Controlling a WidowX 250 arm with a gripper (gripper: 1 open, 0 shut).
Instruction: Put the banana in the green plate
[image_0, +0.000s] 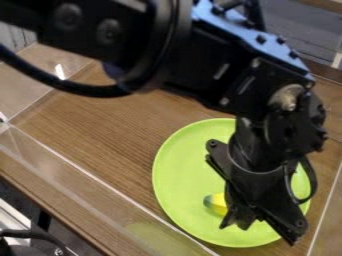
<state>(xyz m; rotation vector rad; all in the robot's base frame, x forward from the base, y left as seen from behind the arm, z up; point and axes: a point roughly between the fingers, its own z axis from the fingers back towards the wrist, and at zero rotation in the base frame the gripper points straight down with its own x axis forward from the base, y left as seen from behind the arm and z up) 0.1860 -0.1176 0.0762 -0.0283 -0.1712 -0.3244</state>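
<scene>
One gripper (247, 212), mine, points down over the green plate (181, 165), jaws closed on the banana (217, 204), which sits just below the plate's centre. Most bare plate lies toward 9 o'clock; wooden table (94, 125) open beyond.

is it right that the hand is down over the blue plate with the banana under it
Not quite: the plate is lime green, not blue. The camera view shows the hand down over the green plate, with a bit of the yellow banana showing beside its fingers. The rest holds.
</scene>
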